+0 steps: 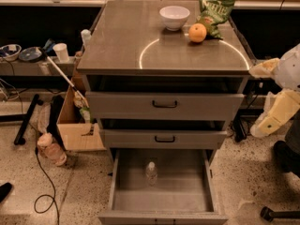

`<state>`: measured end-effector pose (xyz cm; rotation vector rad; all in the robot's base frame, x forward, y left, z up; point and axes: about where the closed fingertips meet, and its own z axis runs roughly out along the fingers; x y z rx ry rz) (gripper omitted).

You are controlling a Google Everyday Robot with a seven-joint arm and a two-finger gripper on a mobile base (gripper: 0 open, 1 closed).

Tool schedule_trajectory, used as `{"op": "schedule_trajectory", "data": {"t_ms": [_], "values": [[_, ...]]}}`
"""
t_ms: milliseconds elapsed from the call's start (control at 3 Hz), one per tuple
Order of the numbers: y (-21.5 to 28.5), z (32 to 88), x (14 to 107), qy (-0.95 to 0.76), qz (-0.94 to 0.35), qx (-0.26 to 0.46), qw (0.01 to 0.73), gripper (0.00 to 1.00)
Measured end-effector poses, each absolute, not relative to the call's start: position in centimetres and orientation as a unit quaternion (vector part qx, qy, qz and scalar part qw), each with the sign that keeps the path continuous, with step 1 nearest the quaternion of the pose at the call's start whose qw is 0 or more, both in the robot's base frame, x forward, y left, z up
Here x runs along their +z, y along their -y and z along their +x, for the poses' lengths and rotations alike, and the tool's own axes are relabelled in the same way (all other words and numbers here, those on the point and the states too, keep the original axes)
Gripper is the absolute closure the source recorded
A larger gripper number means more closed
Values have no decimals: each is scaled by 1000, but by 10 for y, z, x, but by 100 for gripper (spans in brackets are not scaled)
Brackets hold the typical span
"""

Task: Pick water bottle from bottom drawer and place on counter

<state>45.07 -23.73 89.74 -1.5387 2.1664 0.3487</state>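
The water bottle, small, clear and white-capped, stands upright in the middle of the open bottom drawer, which is pulled out towards me. The counter is the grey-brown cabinet top with a bright circular arc. My gripper is a cream-coloured piece at the right edge of the view. It hangs beside the cabinet at about the height of the upper drawers, well above and to the right of the bottle, and touches nothing.
On the counter are a white bowl, an orange and a green chip bag. The two upper drawers stand slightly open. A cardboard box, a pinkish soft toy and cables lie on the floor to the left. A cluttered side shelf is at the left.
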Motion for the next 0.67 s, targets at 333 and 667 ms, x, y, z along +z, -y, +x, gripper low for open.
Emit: {"op": "schedule_trajectory", "data": {"t_ms": [333, 667], "values": [[231, 454, 893, -770, -548, 197, 263, 0], [223, 456, 896, -748, -537, 259, 291, 0]]}}
